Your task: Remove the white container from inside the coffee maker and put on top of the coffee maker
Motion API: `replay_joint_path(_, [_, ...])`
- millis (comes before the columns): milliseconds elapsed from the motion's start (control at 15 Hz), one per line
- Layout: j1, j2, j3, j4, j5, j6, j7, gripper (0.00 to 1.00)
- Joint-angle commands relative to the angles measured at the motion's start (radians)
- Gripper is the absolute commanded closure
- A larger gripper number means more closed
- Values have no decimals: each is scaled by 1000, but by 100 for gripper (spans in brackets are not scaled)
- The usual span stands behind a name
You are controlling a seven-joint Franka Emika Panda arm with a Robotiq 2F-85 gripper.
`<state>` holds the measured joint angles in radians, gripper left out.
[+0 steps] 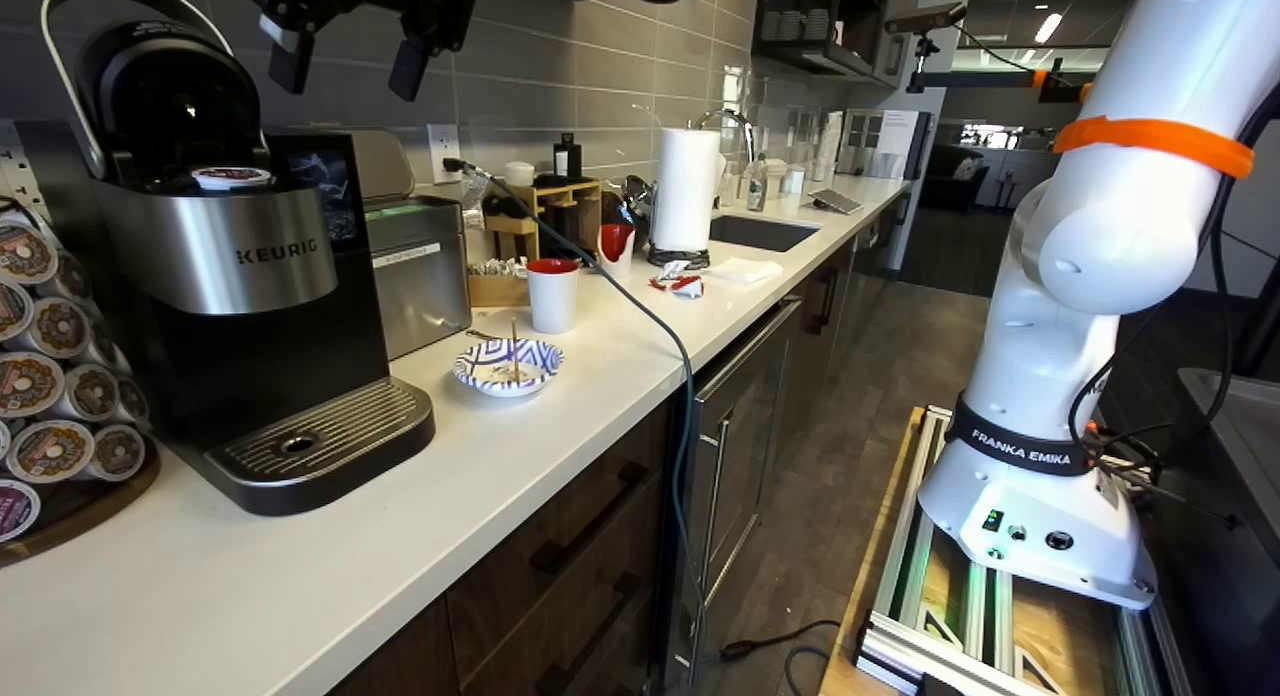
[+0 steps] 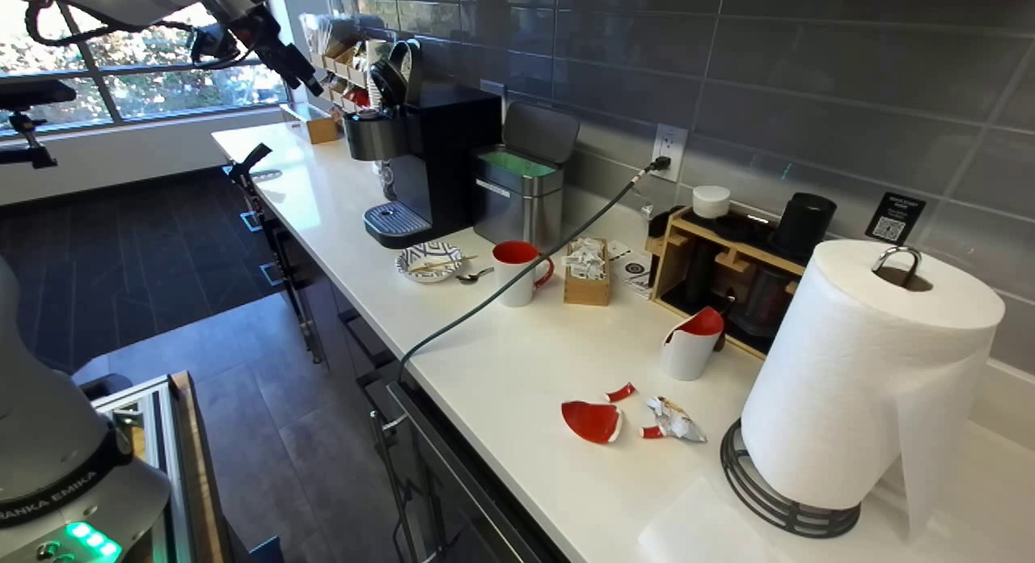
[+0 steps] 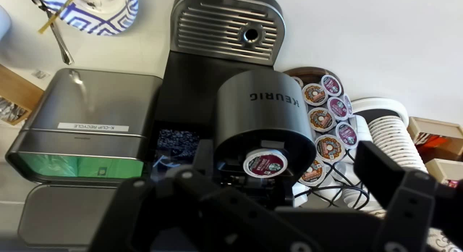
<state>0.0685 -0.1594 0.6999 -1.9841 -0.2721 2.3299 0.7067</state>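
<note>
Gripper (image 1: pixel 349 74), upper left in exterior view: spread wide, holding nothing. Pod (image 3: pixel 265 163), below centre in wrist view, inside coffee maker (image 3: pixel 246 103): best descend centred, pinch lightly, lift straight.

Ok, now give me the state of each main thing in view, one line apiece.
Coffee maker: head raised open
White container: sitting inside it, label up
Gripper: open, empty
Recycle bin: lid open
Patterned dish: face up, a stick lying across it
Spoon: lying flat
Red-lined mug: upright
Broken mug: piece missing from its rim, shards nearby
Paper-towel roll: upright, end sheet hanging loose
Plug: in the wall outlet
</note>
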Motion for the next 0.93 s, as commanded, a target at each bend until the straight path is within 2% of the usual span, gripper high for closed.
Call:
replay_joint_path(0, [56,155,-17,134,-168,-50,55,0])
replay_joint_path(133, [108,205,-49,184,-241,-71,101,0])
replay_joint_path(467, [273,304,-148,292,-288,-192,164,0])
replay_joint_path(667, [349,355,-218,320,-278,-157,186,0])
replay_joint_path(800, [372,380,-259,327,-231,-129,154,0])
replay_joint_path(867, [389,336,-273,300,-242,-151,150,0])
